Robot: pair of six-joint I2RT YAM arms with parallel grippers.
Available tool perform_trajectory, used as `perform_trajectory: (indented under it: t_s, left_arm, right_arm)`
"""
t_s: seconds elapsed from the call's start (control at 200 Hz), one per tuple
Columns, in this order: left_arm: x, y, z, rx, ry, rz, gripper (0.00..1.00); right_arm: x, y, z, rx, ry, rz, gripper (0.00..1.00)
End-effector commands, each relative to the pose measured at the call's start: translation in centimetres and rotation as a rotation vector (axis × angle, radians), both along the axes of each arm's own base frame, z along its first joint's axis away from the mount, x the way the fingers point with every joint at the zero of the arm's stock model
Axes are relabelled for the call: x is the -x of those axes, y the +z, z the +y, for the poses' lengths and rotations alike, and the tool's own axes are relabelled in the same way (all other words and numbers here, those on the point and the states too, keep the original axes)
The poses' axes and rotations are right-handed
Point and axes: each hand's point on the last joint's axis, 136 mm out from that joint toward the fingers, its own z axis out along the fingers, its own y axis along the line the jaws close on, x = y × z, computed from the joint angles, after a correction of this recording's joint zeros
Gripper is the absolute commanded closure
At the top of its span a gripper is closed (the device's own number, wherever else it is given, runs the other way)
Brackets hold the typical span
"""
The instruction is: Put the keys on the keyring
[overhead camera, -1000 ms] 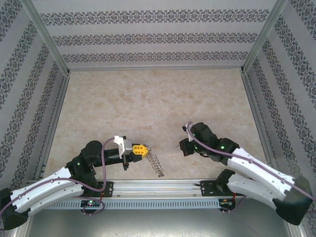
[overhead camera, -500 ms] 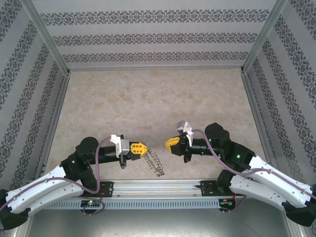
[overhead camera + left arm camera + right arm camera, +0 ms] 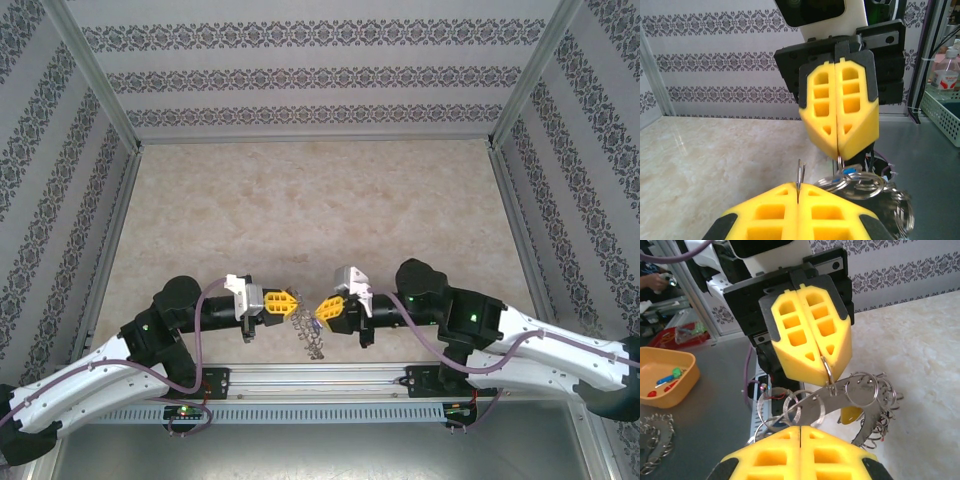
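My left gripper and right gripper meet tip to tip well above the near middle of the table. The keyring hangs between and below them. In the right wrist view the left gripper is shut on one wire loop of the flat grey keyring, which tilts beneath it. A yellow-capped key dangles under the plate. In the left wrist view the right gripper is shut on a thin ring carrying a blue-capped key. My own left fingers pinch a wire loop edge-on.
An orange bowl with coloured keys sits off the table at the left of the right wrist view, with a pile of wire rings below it. A green basket and a bottle stand past the right rail. Patterned walls enclose the table.
The right arm swung in from the right side of the table until its gripper faces the left one. The left gripper rose a little with the keyring.
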Motion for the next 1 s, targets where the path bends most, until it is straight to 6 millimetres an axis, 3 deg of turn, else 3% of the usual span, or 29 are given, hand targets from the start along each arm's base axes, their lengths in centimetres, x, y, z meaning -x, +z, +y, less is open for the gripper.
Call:
perform_trajectory:
  t_s: [0.0,0.2,0.994]
  left_arm:
    - [0.4,2.6,0.6,0.052,-0.005,-0.067,1.0]
    - [0.3,2.4,0.5,0.046,-0.003,-0.06,1.0]
    - [0.3,2.5,0.5,0.043,-0.005,-0.046,1.0]
  right_arm:
    - [-0.7,2.6,0.5,-0.049,-0.033,-0.091,1.0]
    - [-1.2,3.4,0.7,-0.068,-0.083,-0.132,1.0]
    - [-1.8,3.3,1.6,-0.045,-0.122,-0.166,1.0]
